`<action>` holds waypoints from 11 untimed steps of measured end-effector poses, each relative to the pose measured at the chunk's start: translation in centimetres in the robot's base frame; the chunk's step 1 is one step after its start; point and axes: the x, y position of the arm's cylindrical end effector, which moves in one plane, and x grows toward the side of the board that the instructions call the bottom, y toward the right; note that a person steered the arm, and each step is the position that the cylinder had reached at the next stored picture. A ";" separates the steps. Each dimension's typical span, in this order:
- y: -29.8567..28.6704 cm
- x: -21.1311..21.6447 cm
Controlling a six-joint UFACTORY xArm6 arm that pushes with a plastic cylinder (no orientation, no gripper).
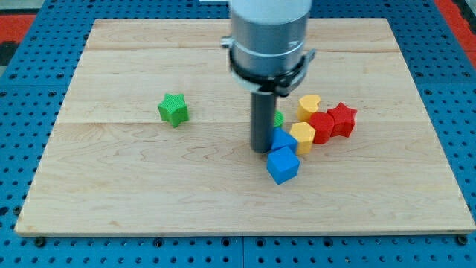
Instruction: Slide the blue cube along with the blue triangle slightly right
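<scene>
The blue cube (282, 164) lies just right of the board's middle, toward the view's bottom. The blue triangle (284, 141) sits right above it, touching it, partly hidden by the rod. My tip (261, 150) rests on the board against the left side of the blue triangle and just up-left of the blue cube. The rod and the arm's grey body rise above it to the view's top.
A yellow block (303, 138) touches the blue triangle's right side. Beside it are a red block (322, 127), a red star (343, 119) and a yellow heart-like block (309, 106). A green block (278, 119) peeks out behind the rod. A green star (173, 109) lies at left.
</scene>
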 end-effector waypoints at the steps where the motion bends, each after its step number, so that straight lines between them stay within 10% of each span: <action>1: 4.2 -1.1; 3: -4.7 -0.3; 5: -3.1 11.5; 9: 6.0 0.3; 11: 7.6 6.8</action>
